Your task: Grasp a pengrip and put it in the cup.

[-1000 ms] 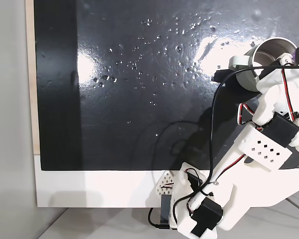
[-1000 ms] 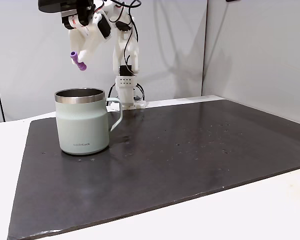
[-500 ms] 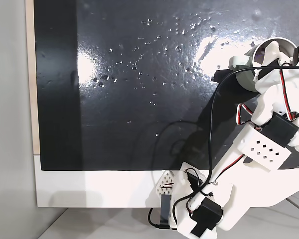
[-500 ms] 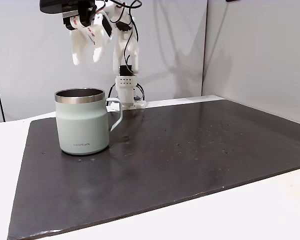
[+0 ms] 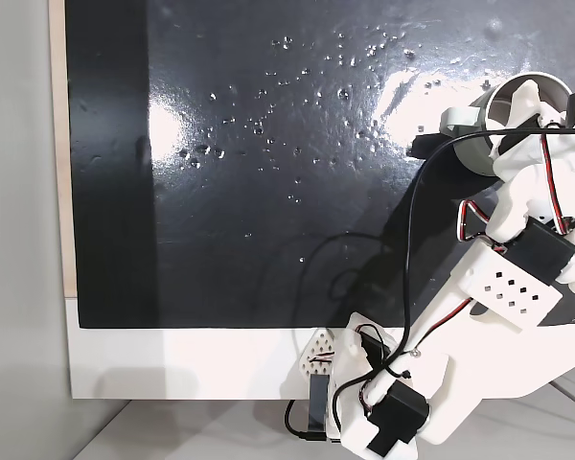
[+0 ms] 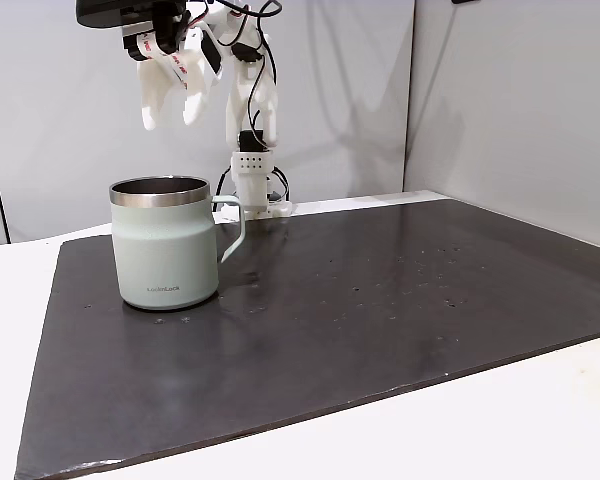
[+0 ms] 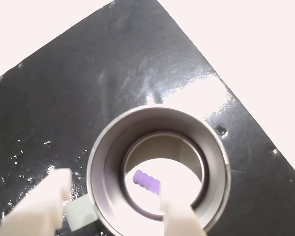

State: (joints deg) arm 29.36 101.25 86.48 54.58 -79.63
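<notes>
So the gripper (image 6: 174, 108) is hanging up above the cup (image 6: 166, 242) with its two white fingers (image 6: 151, 98) spread apart and nothing between them. A second ago it had the little purple pengrip pinched right there over the rim, so that's the release done. The wrist view confirms it: the pengrip (image 7: 147, 181) is lying on the shiny steel bottom of the cup (image 7: 103, 147), a bit toward the lower side of the opening as that camera sees it, with one finger (image 7: 41, 201) sitting outside the rim at lower left and the other (image 7: 179, 216) poking over the lower edge. Gripper (image 7: 108, 211) is basically centred on the mouth of the mug. In the top-down fixed view the arm (image 5: 517, 278) reaches in from the lower right and the gripper (image 5: 522, 103) covers part of the cup (image 5: 460, 120), which stands at the right edge of the black mat (image 5: 268, 172), handle (image 6: 232, 225) pointing left. The mat sits on the white counter (image 6: 10, 260). Between half a second ago and now the arm has barely shifted, just hovering open. I'd call the task basically finished; all that's left is pulling back without bumping the mug.
</notes>
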